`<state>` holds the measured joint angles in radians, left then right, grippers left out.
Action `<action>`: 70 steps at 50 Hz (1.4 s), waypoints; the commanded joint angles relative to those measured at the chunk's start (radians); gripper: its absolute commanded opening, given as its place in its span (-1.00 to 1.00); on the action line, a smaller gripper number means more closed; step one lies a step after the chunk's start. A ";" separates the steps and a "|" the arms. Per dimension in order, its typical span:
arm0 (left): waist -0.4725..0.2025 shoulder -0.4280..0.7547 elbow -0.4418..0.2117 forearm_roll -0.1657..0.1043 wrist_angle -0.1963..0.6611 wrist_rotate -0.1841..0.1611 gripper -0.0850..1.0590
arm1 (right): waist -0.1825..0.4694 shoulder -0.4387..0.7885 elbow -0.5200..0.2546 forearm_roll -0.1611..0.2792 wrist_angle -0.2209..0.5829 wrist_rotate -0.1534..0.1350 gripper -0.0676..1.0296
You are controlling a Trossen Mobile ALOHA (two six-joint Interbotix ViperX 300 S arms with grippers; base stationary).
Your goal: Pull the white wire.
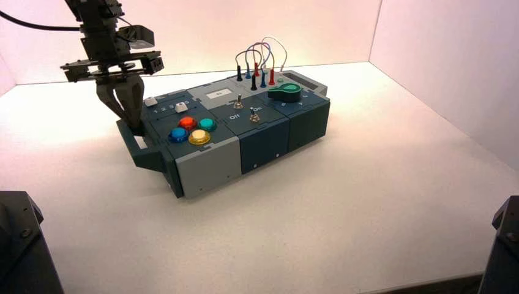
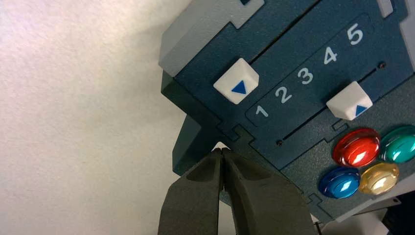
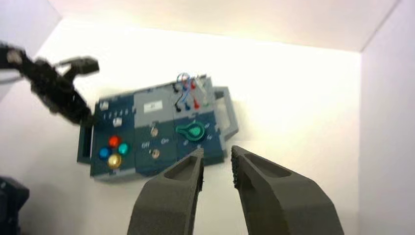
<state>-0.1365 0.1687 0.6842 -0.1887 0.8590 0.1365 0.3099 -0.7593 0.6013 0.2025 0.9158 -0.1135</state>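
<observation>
The white wire [image 1: 280, 46] stands in a tall arch at the back right of the box [image 1: 208, 164], one pale plug [image 1: 280, 78] next to the green knob [image 1: 284, 93]. My left gripper [image 1: 136, 125] is shut with nothing between its fingers. Its tips are down at the box's dark left handle [image 1: 131, 144], far from the wires. The left wrist view shows the closed gripper [image 2: 222, 151] over that handle [image 2: 188, 147]. My right gripper [image 3: 217, 154] is open and empty, held high in front of the box [image 3: 147, 169]. It is out of the high view.
Wires with black [image 1: 239, 73], blue [image 1: 263, 79] and red plugs [image 1: 271, 77] stand beside the white one. Two white sliders [image 2: 237, 81], four round buttons [image 2: 356, 148] and two toggle switches [image 1: 254, 115] fill the box's top. White walls [image 1: 440, 55] close off the back and right.
</observation>
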 commanded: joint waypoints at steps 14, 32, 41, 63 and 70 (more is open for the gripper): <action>0.025 0.074 -0.109 0.015 -0.015 0.003 -0.90 | 0.055 0.210 -0.032 0.003 -0.083 -0.002 -0.80; 0.037 0.112 -0.150 0.018 -0.015 0.011 -0.90 | 0.052 0.419 -0.034 0.000 -0.160 0.014 -0.92; 0.052 0.135 -0.167 0.020 -0.014 0.017 -0.90 | 0.052 0.522 -0.035 -0.002 -0.210 0.015 -0.92; 0.072 0.163 -0.179 0.020 -0.014 0.026 -0.90 | 0.052 0.762 -0.095 -0.017 -0.255 0.005 -0.92; 0.072 0.163 -0.183 0.020 -0.015 0.028 -0.90 | 0.048 0.839 -0.135 -0.020 -0.267 0.005 -0.92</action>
<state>-0.1074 0.2915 0.5200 -0.1825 0.8698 0.1565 0.3590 0.0629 0.5139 0.1841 0.6596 -0.1058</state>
